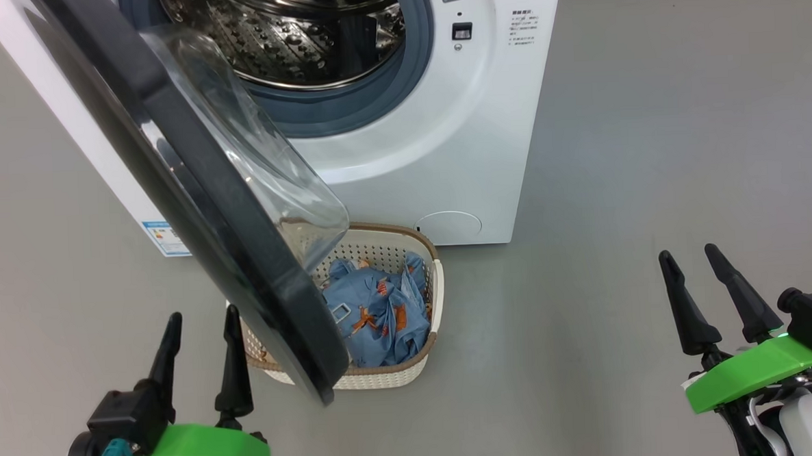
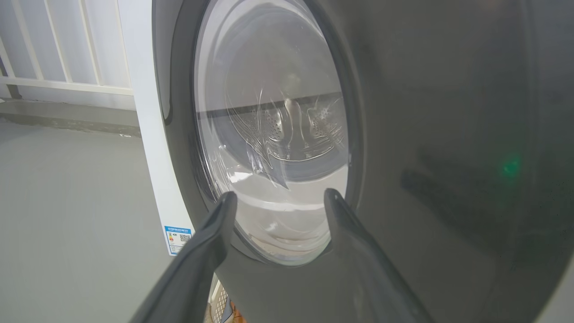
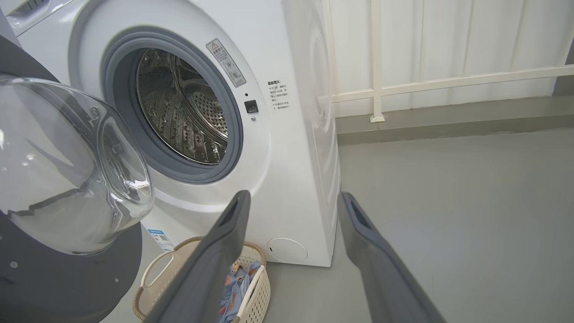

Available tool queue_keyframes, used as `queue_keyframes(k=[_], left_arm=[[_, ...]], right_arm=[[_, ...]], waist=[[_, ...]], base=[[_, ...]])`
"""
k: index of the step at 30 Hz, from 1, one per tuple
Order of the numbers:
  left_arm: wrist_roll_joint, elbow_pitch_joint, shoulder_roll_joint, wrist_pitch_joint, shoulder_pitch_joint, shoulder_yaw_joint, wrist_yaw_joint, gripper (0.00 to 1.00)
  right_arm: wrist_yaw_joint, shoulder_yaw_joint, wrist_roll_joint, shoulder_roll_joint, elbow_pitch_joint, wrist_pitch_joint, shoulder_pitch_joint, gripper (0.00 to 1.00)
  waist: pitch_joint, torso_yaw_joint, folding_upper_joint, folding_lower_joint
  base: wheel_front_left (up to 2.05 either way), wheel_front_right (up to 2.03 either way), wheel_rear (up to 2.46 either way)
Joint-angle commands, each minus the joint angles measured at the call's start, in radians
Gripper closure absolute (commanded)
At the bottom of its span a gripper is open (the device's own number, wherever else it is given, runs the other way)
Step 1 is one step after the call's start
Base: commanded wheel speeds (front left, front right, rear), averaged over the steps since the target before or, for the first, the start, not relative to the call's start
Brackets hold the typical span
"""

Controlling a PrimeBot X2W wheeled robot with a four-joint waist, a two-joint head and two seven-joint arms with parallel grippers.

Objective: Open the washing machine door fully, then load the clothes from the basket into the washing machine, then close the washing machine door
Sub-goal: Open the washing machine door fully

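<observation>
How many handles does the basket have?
2. In the right wrist view, the left handle sits on the basket's left end; the right handle runs along its right side, beside the clothes. None looks hidden.

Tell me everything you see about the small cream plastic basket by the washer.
The small cream plastic basket is a rounded rectangle with perforated walls, a brown rim and white side handles. It stands upright on the grey floor before the white washing machine. Crumpled light blue clothes with orange print lie inside. The open black-rimmed glass door overlaps its left part in the head view.
</observation>
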Motion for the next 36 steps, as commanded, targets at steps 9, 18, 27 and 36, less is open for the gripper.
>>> queue_keyframes(k=[9, 18, 27, 36], left_arm=[[0.009, -0.028, 0.016, -0.006, -0.021, 0.027, 0.005, 0.00], [0.007, -0.030, 0.016, -0.006, -0.019, 0.026, 0.008, 0.00], [0.003, -0.024, 0.016, -0.006, -0.016, 0.028, 0.011, 0.00], [0.005, -0.023, 0.016, -0.006, -0.015, 0.029, 0.013, 0.00]], right_arm=[[0.002, 0.012, -0.042, 0.009, -0.042, -0.012, 0.011, 0.00], [0.002, 0.016, -0.055, 0.007, -0.036, -0.012, 0.014, 0.00], [0.002, 0.020, -0.054, 0.002, -0.024, -0.012, 0.016, 0.00], [0.002, 0.017, -0.053, 0.002, -0.014, -0.012, 0.018, 0.00]], waist=[[-0.005, -0.002, -0.0001, 0.0000], [-0.008, 0.000, -0.0001, 0.0000], [-0.014, -0.002, -0.0001, 0.0000], [-0.018, -0.001, -0.0001, 0.0000]], base=[[0.00, 0.00, 0.00], [0.00, 0.00, 0.00], [0.00, 0.00, 0.00], [0.00, 0.00, 0.00]])
